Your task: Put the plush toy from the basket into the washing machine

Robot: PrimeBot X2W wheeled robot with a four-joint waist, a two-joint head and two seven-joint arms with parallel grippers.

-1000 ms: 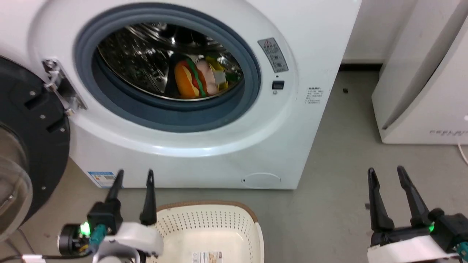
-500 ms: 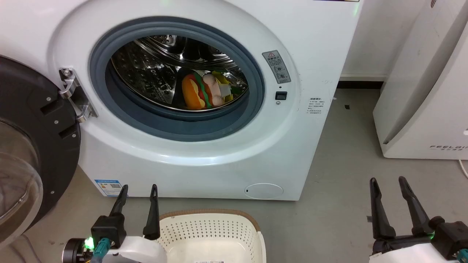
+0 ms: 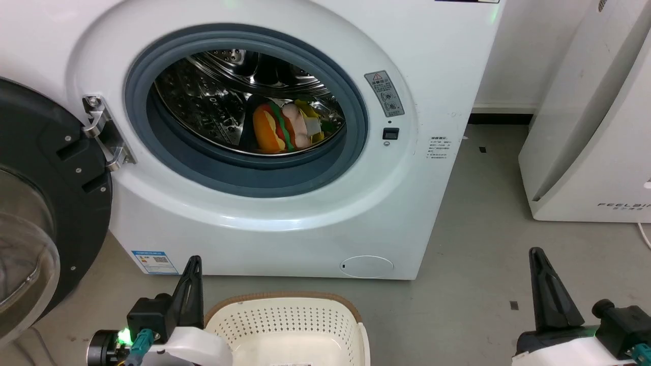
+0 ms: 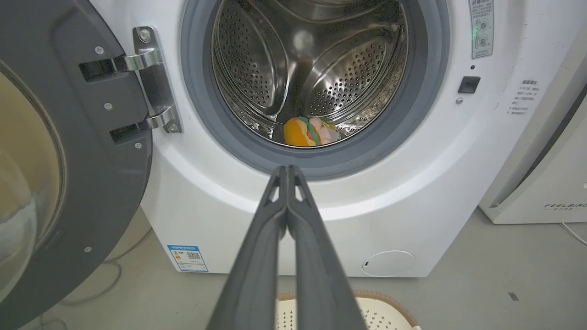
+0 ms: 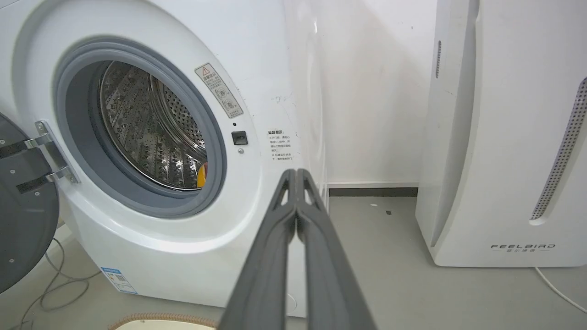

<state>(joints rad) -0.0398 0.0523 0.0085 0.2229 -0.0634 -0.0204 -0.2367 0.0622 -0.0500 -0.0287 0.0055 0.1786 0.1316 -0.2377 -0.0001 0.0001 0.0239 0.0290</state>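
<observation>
1. The small pink-and-yellow plush toy with an orange hamburger half (image 3: 285,127) lies inside the shiny steel drum (image 3: 203,101) of the large white front-loading washing machine (image 3: 447,61), whose dark round door (image 3: 51,168) is swung wide.
2. The cream perforated plastic basket (image 3: 285,296) sits on the grey floor (image 3: 468,254), just before the machine.
3. Left gripper (image 3: 194,260) — fingers pressed together, holding nothing.
4. Right gripper (image 3: 535,252) — likewise closed and empty.

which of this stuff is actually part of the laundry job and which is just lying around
Part of the job:
plush toy, lying in the drum
washing machine, door open
basket, on the floor in front of it

Just lying about:
white FEELBIRD appliance
small dark scrap on the floor
</observation>
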